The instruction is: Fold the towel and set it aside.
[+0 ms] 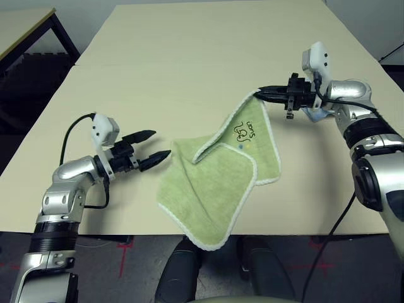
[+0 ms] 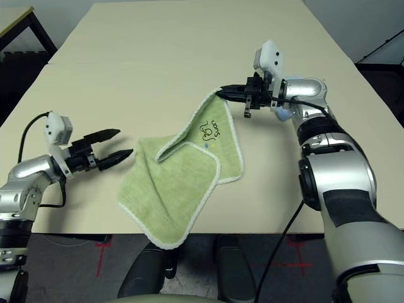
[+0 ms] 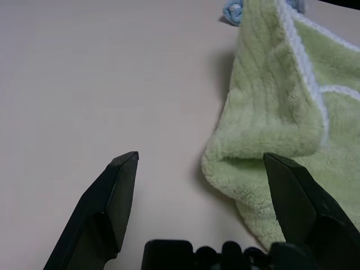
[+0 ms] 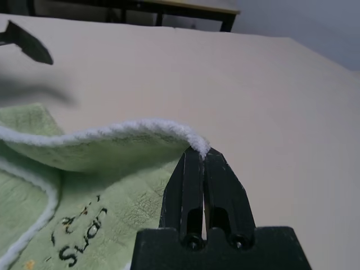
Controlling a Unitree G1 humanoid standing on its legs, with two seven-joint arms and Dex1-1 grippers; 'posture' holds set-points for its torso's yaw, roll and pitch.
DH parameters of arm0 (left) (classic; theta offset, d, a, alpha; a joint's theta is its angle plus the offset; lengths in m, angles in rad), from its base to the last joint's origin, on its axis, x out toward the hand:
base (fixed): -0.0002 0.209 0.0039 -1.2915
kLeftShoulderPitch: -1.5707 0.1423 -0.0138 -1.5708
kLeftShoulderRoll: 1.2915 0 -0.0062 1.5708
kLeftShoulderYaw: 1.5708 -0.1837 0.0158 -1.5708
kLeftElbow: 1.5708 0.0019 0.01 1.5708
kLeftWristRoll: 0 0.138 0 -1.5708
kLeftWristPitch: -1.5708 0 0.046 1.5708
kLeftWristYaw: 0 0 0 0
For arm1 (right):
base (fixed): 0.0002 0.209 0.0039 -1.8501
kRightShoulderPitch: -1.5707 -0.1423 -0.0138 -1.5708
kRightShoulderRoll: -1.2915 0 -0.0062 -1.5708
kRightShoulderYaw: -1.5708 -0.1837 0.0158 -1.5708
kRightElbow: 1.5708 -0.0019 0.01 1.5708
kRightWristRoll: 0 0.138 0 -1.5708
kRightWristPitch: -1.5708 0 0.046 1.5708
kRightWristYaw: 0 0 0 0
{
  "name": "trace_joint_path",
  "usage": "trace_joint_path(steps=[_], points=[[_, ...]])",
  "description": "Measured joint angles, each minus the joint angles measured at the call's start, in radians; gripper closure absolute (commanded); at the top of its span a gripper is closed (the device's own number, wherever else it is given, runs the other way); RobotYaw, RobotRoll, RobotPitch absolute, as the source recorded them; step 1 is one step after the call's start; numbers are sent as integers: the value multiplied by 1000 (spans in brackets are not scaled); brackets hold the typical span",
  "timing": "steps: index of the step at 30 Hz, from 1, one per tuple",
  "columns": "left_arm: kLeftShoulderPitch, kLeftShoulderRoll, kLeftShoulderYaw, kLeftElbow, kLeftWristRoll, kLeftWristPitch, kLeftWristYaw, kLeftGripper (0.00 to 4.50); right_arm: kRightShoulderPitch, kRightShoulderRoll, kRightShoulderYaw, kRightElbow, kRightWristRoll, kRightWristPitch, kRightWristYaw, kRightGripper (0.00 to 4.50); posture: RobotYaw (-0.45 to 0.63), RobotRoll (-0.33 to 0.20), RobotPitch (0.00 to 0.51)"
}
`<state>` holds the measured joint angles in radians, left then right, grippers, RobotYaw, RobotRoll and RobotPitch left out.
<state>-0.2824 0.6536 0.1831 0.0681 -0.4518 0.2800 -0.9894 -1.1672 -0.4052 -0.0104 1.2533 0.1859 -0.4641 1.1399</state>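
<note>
Right hand [image 1: 260, 93] pinching towel [image 1: 214, 183] corner

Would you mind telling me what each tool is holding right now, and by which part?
The right tool is shut on the towel, pinching its white-stitched far corner and lifting it. The left tool is open beside the towel, holding nothing.

A lab or office room: plain beige table [image 1: 189, 57], second desk [image 1: 25, 25] beside, marked floor.
</note>
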Motion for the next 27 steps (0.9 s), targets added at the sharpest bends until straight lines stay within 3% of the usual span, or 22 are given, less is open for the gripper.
trace_joint_path(steps=[7,11,17,22,27], points=[[-34,-49,-6,-13,-3,68,79,0,-44,118,-42,-23,-11,-55,-138,4434,64,0,125],[-73,-92,-13,-18,-7,110,128,0,-59,163,-56,-38,-10,-61,-153,4434,63,0,123],[-82,-93,-49,-27,-5,128,123,0,-66,205,-95,-45,7,-62,-154,4434,46,0,120],[-82,-70,-63,-23,5,117,89,0,-179,206,-153,-54,35,-62,-187,4434,36,0,117],[-62,-47,-82,-18,21,-20,-17,0,-293,193,-179,-66,40,-63,-223,4434,33,0,117]])
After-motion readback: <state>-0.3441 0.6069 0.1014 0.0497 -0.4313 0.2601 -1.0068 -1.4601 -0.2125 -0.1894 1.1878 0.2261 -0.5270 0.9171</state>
